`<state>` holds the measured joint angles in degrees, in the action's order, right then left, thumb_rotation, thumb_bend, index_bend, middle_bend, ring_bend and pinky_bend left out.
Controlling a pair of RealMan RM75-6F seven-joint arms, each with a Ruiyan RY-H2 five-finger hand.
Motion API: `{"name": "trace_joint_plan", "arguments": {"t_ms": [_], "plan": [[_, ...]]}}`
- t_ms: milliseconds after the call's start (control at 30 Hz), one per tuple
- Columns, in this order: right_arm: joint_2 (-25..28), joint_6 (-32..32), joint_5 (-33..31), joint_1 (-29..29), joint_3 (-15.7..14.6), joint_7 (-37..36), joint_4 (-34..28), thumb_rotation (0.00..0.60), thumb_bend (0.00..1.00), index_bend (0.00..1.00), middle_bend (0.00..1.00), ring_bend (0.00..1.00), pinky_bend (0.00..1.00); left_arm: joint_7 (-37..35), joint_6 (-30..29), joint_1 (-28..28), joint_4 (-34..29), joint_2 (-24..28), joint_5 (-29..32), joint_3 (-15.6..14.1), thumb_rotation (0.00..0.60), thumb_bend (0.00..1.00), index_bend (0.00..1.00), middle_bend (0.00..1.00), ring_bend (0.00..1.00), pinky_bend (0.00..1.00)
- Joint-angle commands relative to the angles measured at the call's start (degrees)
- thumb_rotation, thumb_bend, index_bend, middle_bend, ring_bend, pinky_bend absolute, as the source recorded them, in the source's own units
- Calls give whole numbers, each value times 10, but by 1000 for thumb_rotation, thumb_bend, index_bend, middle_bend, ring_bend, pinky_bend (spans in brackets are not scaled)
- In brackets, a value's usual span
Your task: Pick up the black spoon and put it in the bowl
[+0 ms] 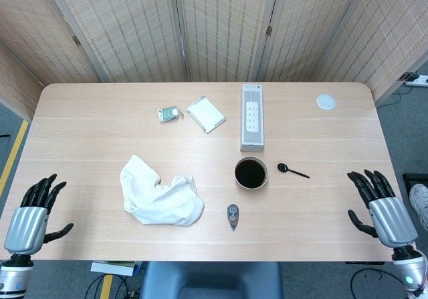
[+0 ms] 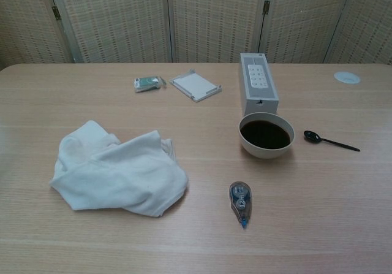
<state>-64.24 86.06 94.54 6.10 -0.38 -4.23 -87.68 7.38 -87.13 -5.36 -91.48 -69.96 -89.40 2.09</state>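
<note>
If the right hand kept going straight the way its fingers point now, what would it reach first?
The right hand points up and slightly inward over bare table; the path looks free. The black spoon lies well to its left, probably off that line, though height is unclear.

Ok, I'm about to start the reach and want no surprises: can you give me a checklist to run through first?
1. Spoon lies free on the table, touching nothing: ok.
2. Bowl upright, nothing covering its mouth: ok.
3. Right hand holds nothing, fingers spread: ok.
4. Left hand holds nothing, away from the work: ok.
5. No clutter between right hand and spoon: ok.
6. Bowl's dark inside, liquid or just dark: cannot tell.
</note>
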Motion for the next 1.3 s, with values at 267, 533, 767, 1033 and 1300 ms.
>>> {"name": "trace_joint_plan", "arguments": {"t_ms": [267,533,767,1033,1300], "plan": [[-24,-9,-14,19,26,45,2,600,310,108,174,89,20,-2,2,0,3,-3,7,1,600,153,164,55,68,140],[-35,-61,-55,46,46,129,-9,600,345,108,377,478,446,-3,1,-1,6,-3,11,3,600,153,164,55,68,140],[-47,-153,-93,94,54,176,-14,600,581,227,817,966,948,-4,2,0,9,-5,13,1,600,152,163,55,68,140],[-81,-284,-157,163,62,205,26,600,808,297,972,1000,1000,-5,0,4,12,-5,18,0,600,153,164,55,68,140],[-139,-359,-192,215,65,212,109,600,887,299,980,1000,1000,-3,-2,7,12,-4,20,-1,600,153,163,55,68,139]]}}
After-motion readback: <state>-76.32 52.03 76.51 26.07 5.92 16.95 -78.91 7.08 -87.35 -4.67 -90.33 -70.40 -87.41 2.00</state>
